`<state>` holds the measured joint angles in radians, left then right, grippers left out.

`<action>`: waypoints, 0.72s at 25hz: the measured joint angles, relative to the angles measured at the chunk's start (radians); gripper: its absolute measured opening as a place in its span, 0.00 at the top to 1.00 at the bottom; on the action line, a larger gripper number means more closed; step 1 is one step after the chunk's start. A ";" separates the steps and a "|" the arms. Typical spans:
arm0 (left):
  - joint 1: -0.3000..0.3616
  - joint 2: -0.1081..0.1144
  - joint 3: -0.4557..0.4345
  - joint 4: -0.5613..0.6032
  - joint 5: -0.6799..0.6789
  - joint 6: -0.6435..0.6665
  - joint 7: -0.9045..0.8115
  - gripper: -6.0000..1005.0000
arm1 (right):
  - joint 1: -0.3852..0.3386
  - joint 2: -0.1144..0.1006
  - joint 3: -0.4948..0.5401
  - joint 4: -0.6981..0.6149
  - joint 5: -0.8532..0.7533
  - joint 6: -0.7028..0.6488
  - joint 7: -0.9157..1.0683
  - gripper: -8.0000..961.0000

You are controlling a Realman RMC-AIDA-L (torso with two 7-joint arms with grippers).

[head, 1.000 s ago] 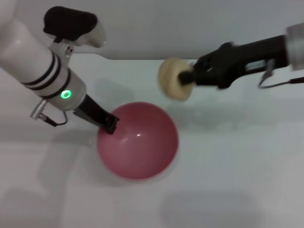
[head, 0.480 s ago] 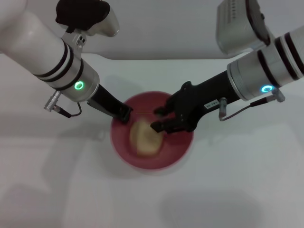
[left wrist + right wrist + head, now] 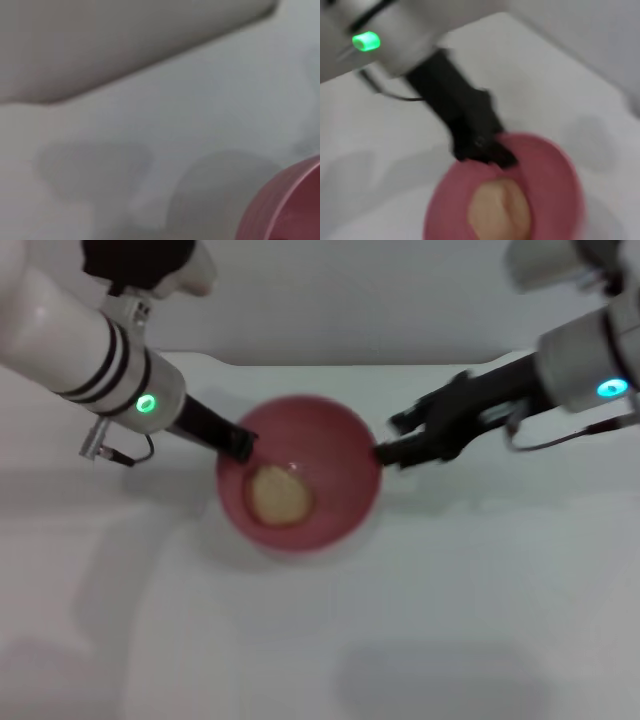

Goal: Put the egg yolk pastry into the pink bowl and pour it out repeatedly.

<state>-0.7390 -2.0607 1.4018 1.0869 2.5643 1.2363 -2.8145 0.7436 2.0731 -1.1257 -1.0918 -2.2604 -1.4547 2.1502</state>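
Note:
The pink bowl [image 3: 330,440] is held upright above the middle of the white table. The egg yolk pastry [image 3: 278,494], a pale beige lump, lies inside it toward its left. My left gripper [image 3: 240,445] is shut on the bowl's left rim. My right gripper [image 3: 390,440] is open and empty just past the bowl's right rim. The right wrist view shows the bowl [image 3: 555,165], the pastry [image 3: 501,210] in it and the left gripper [image 3: 487,150] pinching the rim. The left wrist view shows only a part of the bowl's outer wall [image 3: 285,207].
The white table [image 3: 450,620] ends at a far edge with a pale wall behind it. The left arm [image 3: 90,360] comes in from the upper left and the right arm [image 3: 570,375] from the upper right.
The right gripper carried the pastry over the bowl, let it go inside and drew back to the right. The left gripper kept hold of the rim and the bowl moved toward the table's far edge.

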 joint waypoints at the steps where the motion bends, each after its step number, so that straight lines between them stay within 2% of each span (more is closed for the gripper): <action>1: 0.008 0.000 -0.003 0.004 0.001 -0.020 0.001 1.00 | -0.007 -0.001 0.031 -0.008 -0.018 -0.004 0.021 0.49; 4: 0.041 0.001 -0.014 0.032 -0.008 -0.083 0.017 1.00 | -0.028 -0.004 0.140 -0.023 -0.089 -0.019 0.083 0.49; 10: 0.174 -0.001 0.022 0.170 -0.118 -0.243 0.144 1.00 | -0.078 -0.008 0.335 -0.015 -0.206 -0.034 0.140 0.49; 15: 0.356 0.001 0.127 0.300 -0.320 -0.485 0.395 1.00 | -0.118 -0.007 0.456 -0.012 -0.203 -0.034 0.139 0.49; 17: 0.409 0.001 0.188 0.332 -0.350 -0.570 0.484 1.00 | -0.128 -0.006 0.484 -0.011 -0.202 -0.035 0.138 0.49; 18: 0.409 0.001 0.188 0.332 -0.350 -0.570 0.484 1.00 | -0.131 -0.006 0.490 -0.011 -0.202 -0.035 0.137 0.49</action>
<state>-0.3304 -2.0592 1.5898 1.4190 2.2143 0.6664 -2.3310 0.6126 2.0675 -0.6361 -1.1027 -2.4624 -1.4900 2.2873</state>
